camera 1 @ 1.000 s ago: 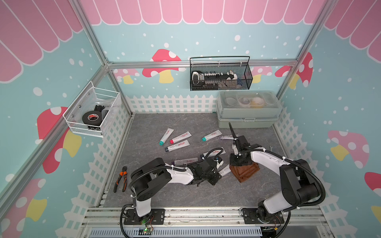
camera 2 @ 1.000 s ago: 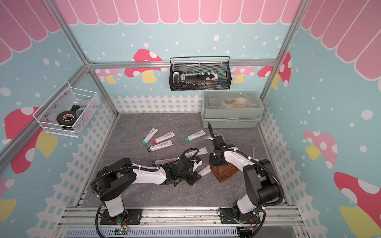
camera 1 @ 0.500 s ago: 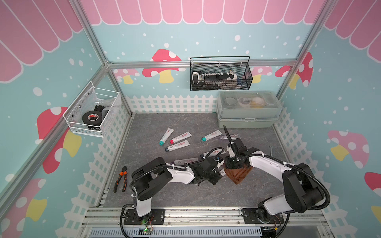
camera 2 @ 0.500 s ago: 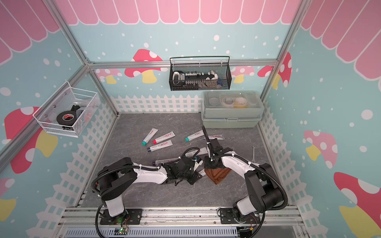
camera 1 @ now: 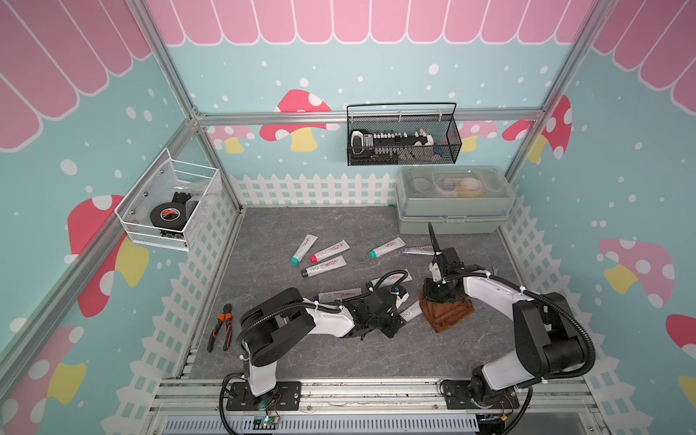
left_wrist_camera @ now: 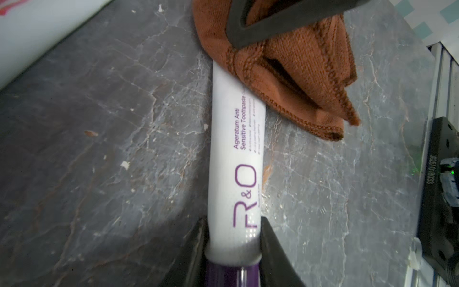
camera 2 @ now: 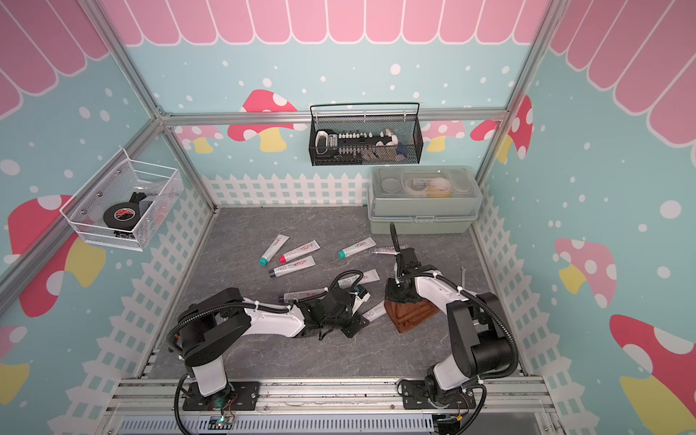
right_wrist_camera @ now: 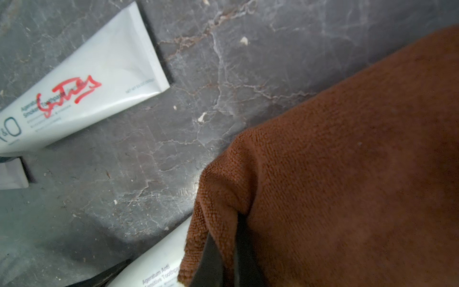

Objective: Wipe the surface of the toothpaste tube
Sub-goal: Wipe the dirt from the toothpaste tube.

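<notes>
Ahead of the fingertips of the left gripper (left_wrist_camera: 233, 238), the folded brown microfibre cloth (left_wrist_camera: 293, 82) overlay the far end of the white purple-capped toothpaste tube (left_wrist_camera: 236, 149), blocking passage. Bare grey marbled tabletop (left_wrist_camera: 111, 124) flanked both fingers. Past the fingers of the right gripper (right_wrist_camera: 227, 258), open tabletop reached a white red-scribbled tube (right_wrist_camera: 82, 99).

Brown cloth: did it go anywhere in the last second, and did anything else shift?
The right tool, pinching the brown cloth, slid it along the toothpaste tube toward the left tool, then drew it back to about where it began. Nothing was picked up or released. The left tool kept its clamp on the tube's cap end; the loose tubes and pliers stayed put.
</notes>
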